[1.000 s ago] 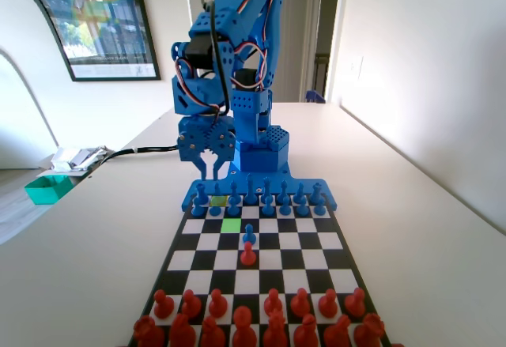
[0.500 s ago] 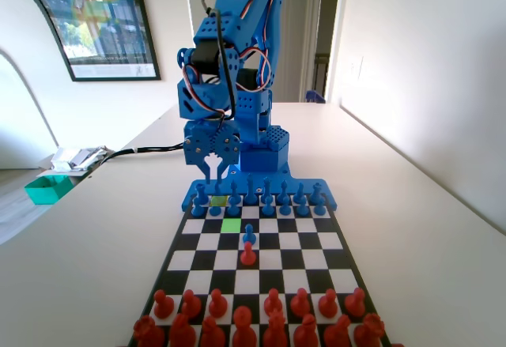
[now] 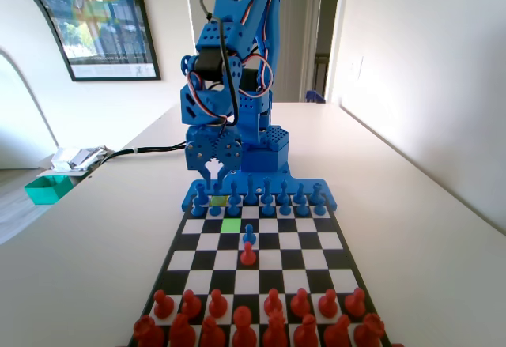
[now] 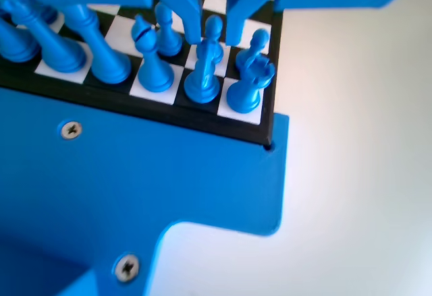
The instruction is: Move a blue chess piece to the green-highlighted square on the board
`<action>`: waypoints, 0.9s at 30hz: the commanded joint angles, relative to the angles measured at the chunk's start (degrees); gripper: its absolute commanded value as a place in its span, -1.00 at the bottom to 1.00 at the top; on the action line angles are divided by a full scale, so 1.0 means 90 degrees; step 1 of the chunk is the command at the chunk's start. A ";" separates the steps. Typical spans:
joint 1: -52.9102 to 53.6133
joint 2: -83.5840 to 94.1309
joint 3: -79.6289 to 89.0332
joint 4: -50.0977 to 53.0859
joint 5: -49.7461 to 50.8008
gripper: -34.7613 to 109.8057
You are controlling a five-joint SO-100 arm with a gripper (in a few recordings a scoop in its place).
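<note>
A small blue chess piece [image 4: 214, 30], round-headed, is seen upright in the blue pawn row near the board [image 3: 340, 280] corner. The green-highlighted square [image 3: 231, 225], bright lime, is left unoccupied, one row ahead of the blue pawns.

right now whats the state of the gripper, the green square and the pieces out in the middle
gripper: open, low over the blue back rows, jaws either side of a blue pawn's head in the wrist view
green-highlighted square: empty
yellow-green square: blue piece on it
blue pawn mid-board: upright
red pawn: upright, just in front of that blue pawn
red back rows: upright
</note>
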 commanded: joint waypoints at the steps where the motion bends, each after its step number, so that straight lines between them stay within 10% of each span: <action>1: 0.0127 0.0078 0.0049 -0.0078 -0.0049 -0.42; 27: 0.0381 -0.0068 0.0088 -0.0361 -0.0625 -0.43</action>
